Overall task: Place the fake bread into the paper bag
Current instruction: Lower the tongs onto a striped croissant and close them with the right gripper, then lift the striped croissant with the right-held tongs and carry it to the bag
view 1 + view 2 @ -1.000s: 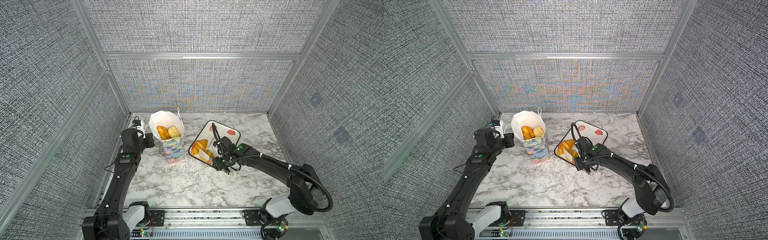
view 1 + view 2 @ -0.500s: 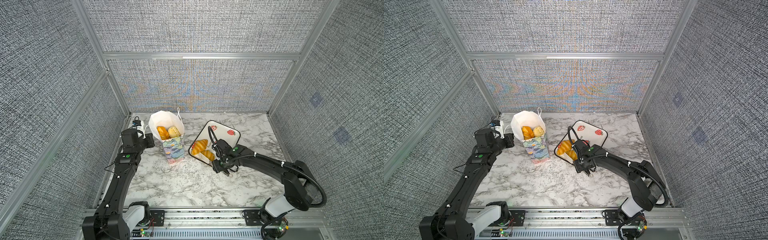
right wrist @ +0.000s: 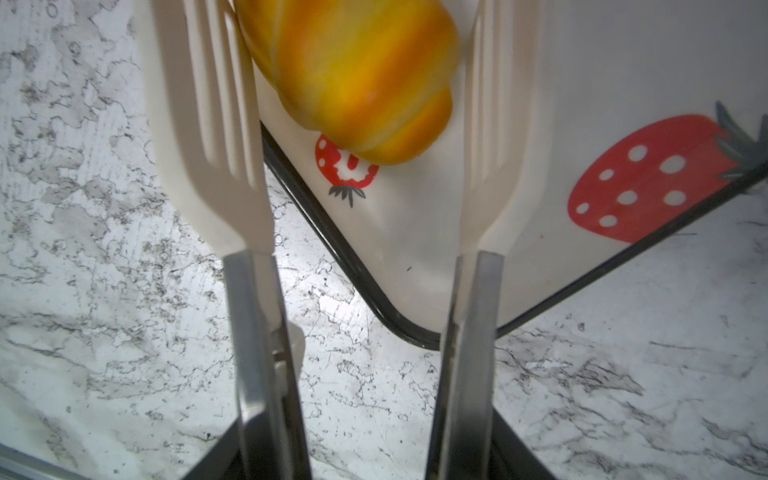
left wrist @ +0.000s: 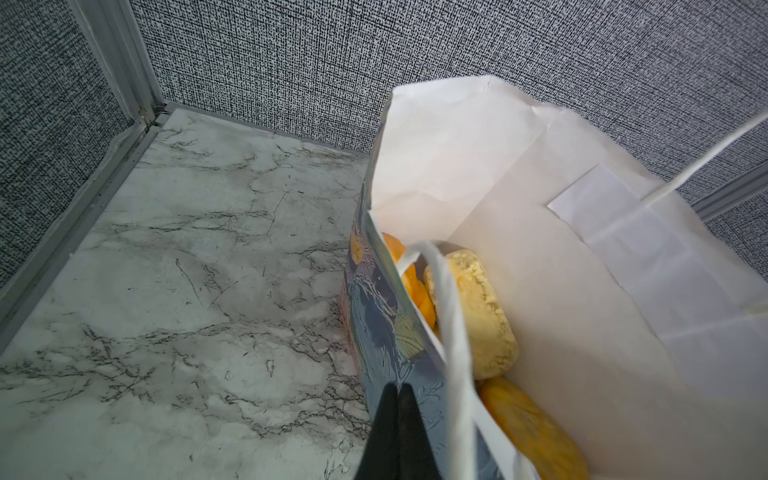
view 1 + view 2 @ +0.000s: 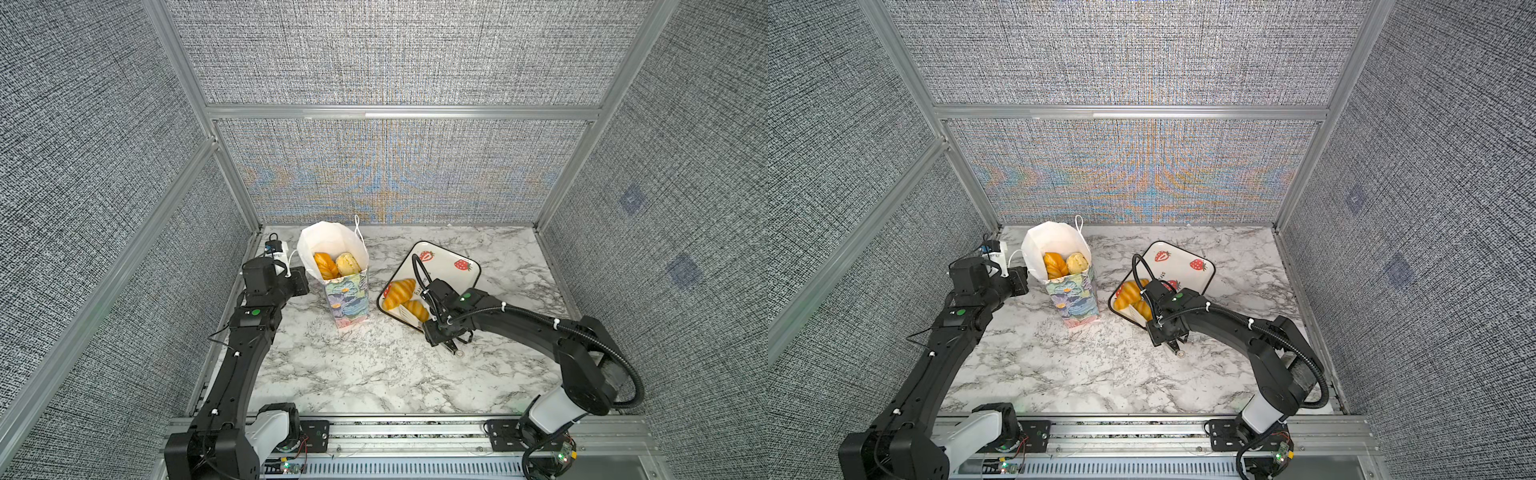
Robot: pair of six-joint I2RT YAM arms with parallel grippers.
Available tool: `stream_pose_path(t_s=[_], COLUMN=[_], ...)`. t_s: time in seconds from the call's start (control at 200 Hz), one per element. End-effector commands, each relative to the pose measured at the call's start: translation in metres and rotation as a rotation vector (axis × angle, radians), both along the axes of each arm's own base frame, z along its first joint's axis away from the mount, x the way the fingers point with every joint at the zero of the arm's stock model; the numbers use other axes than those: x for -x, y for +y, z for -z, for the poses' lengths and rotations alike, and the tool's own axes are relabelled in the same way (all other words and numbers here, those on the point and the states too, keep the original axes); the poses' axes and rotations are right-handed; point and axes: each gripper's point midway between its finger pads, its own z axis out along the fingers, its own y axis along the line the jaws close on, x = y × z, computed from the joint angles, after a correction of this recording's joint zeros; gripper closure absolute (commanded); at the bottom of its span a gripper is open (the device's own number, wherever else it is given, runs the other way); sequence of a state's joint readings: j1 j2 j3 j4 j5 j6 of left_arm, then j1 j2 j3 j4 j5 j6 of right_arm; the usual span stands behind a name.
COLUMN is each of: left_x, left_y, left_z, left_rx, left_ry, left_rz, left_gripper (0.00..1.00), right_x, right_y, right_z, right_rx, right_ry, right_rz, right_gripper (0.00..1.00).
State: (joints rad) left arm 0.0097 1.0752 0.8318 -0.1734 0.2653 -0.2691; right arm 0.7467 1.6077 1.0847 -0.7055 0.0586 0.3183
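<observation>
**Tongs astride a croissant, bag part filled**

At the far left we see the left claw (image 4: 398, 401) with its black fingertips pressed together. They sit against the printed outer wall of the bag, close to its rim, and we cannot tell whether they pinch any paper. A white cord handle (image 4: 451, 316) runs past them over the rim.

The tall narrow paper bag (image 5: 348, 300), white inside and painted with blue, green and pink flowers outside, stands upright with its mouth open on the grey-veined white marble desk (image 5: 353, 374). Some of the fake bread lies inside it: a glossy orange ridged pastry (image 5: 325, 266) touches a pale yellow round bun (image 5: 348, 262). The left wrist view shows another orange piece (image 4: 532, 432) beside the bun.

Further right, apart from the bag, lies the white strawberry-print tray with a black rim (image 5: 449, 276). At its end nearer the bag rest a large golden croissant (image 5: 399, 291) and, just beside it, a smaller croissant (image 5: 415, 311).

The white slotted tongs (image 3: 208, 141) stand spread, one blade on each side of the smaller croissant. One blade seems to touch it and the other is just beside it.

The right claw (image 3: 368, 453) grips the tongs by their metal arms. Its jaws are roughly half open around them, above the desk at a corner of the tray.
</observation>
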Motion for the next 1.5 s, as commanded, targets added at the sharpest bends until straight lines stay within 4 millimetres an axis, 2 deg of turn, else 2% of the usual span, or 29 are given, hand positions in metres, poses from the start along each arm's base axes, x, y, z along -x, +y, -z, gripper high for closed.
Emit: stream_pose_path(t_s=[0.0,0.145,0.415,0.775,1.221,1.496], left_x=[0.0,0.0,0.0,-0.001,-0.001,-0.002], left_y=[-0.001,-0.001,-0.001,-0.001,0.001,0.001], left_z=[-0.001,0.0,-0.001,-0.001,-0.001,0.0], left_rx=[-0.002,-0.003,-0.002,-0.003,-0.003,0.002], left_ry=[-0.01,-0.007,-0.007,-0.008,-0.008,-0.006], left_rz=[0.013,0.013,0.012,0.012,0.007,0.006], left_gripper=[1.0,1.0,1.0,1.0,1.0,1.0], right_x=[-0.002,-0.003,-0.006,-0.017,-0.051,-0.062], right_y=[-0.003,-0.005,-0.012,-0.029,-0.035,-0.034], right_z=[-0.001,-0.001,-0.012,-0.043,-0.106,-0.144], right_rx=[0.02,0.031,0.045,0.057,-0.049,-0.12], right_ry=[-0.012,-0.018,-0.06,-0.161,-0.398,-0.543], right_rz=[0.007,0.006,0.026,0.08,0.217,0.259], right_gripper=[0.48,0.56,0.61,0.65,0.68,0.68])
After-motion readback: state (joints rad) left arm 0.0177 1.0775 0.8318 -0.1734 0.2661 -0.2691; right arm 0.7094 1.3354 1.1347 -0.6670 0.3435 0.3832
